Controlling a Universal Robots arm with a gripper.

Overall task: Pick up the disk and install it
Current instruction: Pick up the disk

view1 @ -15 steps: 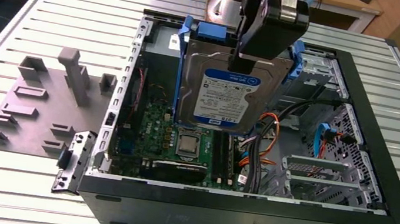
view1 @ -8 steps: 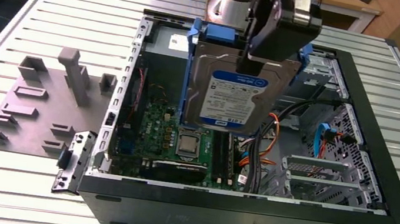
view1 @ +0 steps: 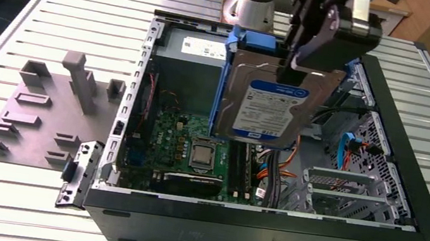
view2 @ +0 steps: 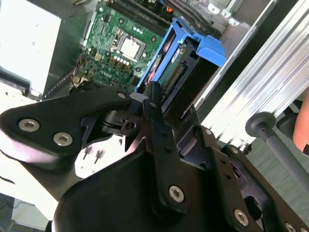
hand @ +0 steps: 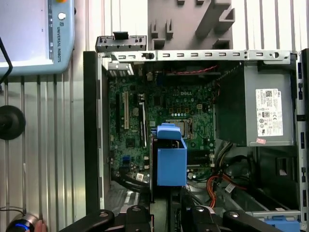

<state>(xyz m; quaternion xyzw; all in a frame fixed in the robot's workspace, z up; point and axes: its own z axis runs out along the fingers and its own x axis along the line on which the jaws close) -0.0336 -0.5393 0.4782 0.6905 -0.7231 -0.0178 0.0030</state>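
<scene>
The disk (view1: 272, 113), a silver hard drive with a white-and-blue label and blue rails, hangs upright above the open computer case (view1: 267, 230). It sits over the motherboard (view1: 185, 148), clear of everything inside the case. My gripper (view1: 296, 65) is shut on the disk's upper end from above. In the second wrist view the black fingers (view2: 154, 104) clamp the disk (view2: 193, 46), whose connector edge shows. In the first wrist view the disk's blue front edge (hand: 171, 159) juts out from the gripper (hand: 169, 215) over the board.
The grey power supply (view1: 192, 47) fills the case's far corner. A silver perforated cage (view1: 341, 190) and orange and blue cables (view1: 351, 147) lie on the exterior view's right inside the case. A grey fixture plate (view1: 37, 113) lies on the slatted table, on the exterior view's left.
</scene>
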